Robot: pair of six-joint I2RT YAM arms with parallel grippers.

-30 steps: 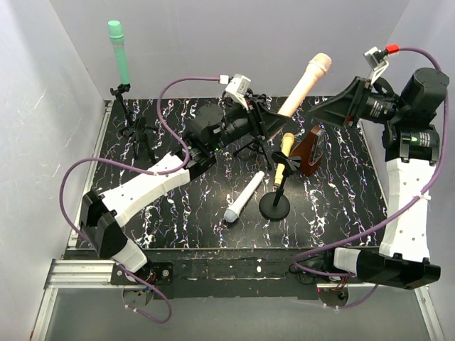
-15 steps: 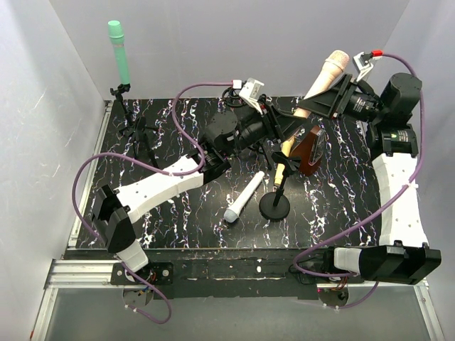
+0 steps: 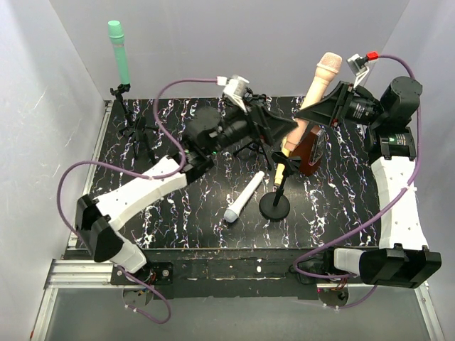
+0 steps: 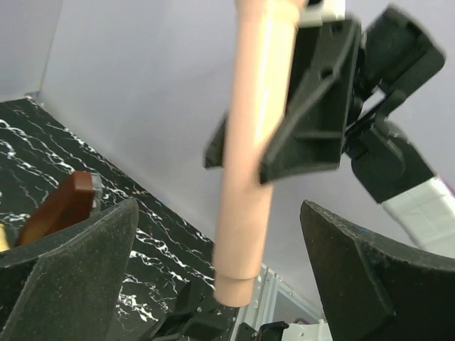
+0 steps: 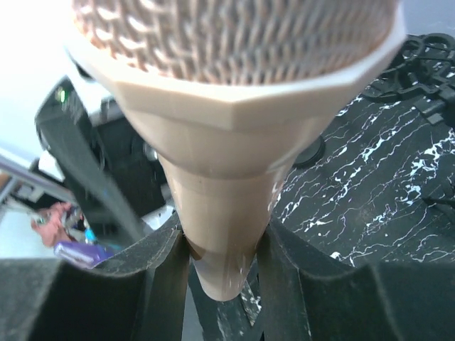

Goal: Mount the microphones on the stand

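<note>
My right gripper (image 3: 311, 117) is shut on the peach-pink microphone (image 3: 318, 84), which it holds tilted, head up, above the back of the table. In the right wrist view the microphone's tapered body (image 5: 224, 206) is pinched between both pads. My left gripper (image 3: 283, 130) stands open around its lower end (image 4: 245, 213) without touching it. The mint green microphone (image 3: 119, 57) stands upright in a tripod stand (image 3: 131, 121) at the back left. The yellow microphone (image 3: 284, 153) lies on the table behind a round-base stand (image 3: 275, 206). The white microphone (image 3: 244, 197) lies flat on the table.
A brown wedge-shaped object (image 3: 311, 150) stands just right of the yellow microphone, under the right gripper. Black tripod legs (image 3: 249, 148) show below the left wrist. The black marbled table (image 3: 178, 220) is walled by grey panels on three sides.
The left gripper has let go of the peach-pink microphone and opened wide. The right gripper has closed on it, and the microphone now stands more upright.
</note>
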